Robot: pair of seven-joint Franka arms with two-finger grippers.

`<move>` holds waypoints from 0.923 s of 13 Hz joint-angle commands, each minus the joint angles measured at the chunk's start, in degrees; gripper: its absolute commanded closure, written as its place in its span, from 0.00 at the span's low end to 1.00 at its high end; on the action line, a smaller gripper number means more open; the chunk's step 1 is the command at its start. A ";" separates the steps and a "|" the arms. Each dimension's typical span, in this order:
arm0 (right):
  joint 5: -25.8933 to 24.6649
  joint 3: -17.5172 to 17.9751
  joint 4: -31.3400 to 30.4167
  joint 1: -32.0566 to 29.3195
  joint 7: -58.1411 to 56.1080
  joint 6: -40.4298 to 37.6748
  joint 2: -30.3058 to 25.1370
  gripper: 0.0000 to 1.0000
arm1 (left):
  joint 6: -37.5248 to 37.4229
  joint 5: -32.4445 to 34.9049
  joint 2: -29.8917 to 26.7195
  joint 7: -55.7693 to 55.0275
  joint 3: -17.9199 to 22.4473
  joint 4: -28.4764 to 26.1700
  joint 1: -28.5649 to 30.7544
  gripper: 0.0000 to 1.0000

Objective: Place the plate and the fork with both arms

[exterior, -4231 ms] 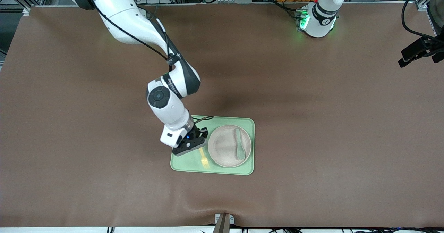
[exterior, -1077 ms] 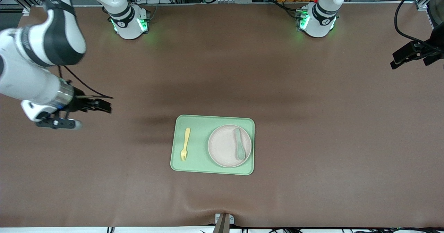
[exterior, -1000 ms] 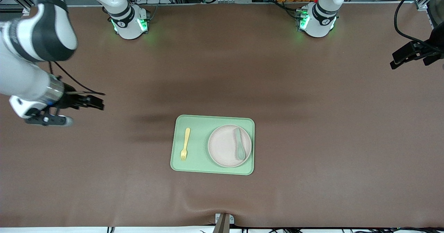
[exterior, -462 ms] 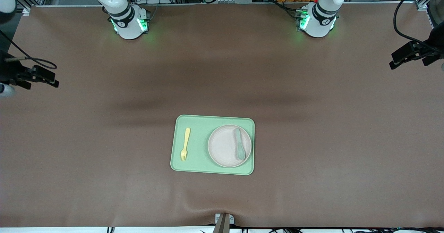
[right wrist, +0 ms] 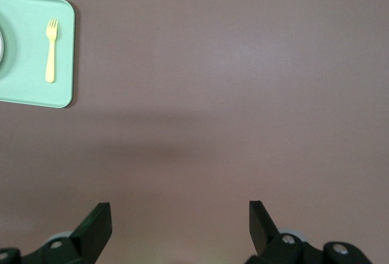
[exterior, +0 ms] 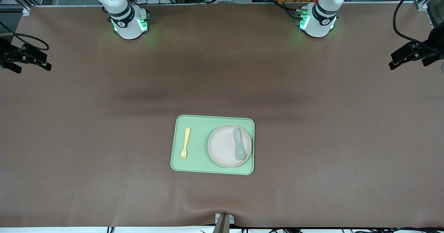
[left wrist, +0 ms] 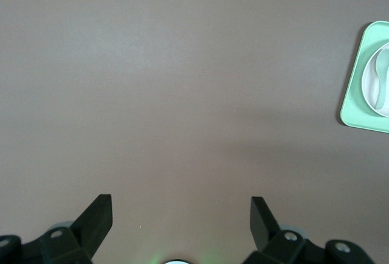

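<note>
- Brown cloth covers your whole table [exterior: 312, 122], and most of it is bare, so you have lots of room to move.
- Look first at the right arm's end of the table. Your right gripper [right wrist: 179, 221] hangs over the edge of the cloth there, well apart from the tray. Its two fingers [right wrist: 97, 224] are spread wide, and nothing is between them.
- Next comes the green tray [exterior: 197, 122]. It sits in the middle of the table, nearer the front camera than the two arm bases. You have bare cloth on all four sides of it.
- Your yellow fork [exterior: 185, 144] lies flat on the tray, at the end toward the right arm. Its prongs point at the front camera. It stays inside the tray's rim and is apart from the plate.
- Your pink plate [exterior: 224, 149] sits on the tray too, at the end toward the left arm. Its edge comes close to the tray's rim.
- You can see a grey-green spoon [exterior: 239, 144] lying on the plate.
- Last, look at the left arm's end of the table. Your left gripper [left wrist: 181, 218] hangs over the cloth's edge there, also well apart from the tray. Its fingers [left wrist: 264, 218] are wide apart and hold nothing.
</note>
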 commanded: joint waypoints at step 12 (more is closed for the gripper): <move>-1.59 0.44 2.17 -0.93 4.30 -4.24 -0.12 0.00 | 0.32 1.19 0.72 0.86 -0.53 0.15 0.01 0.00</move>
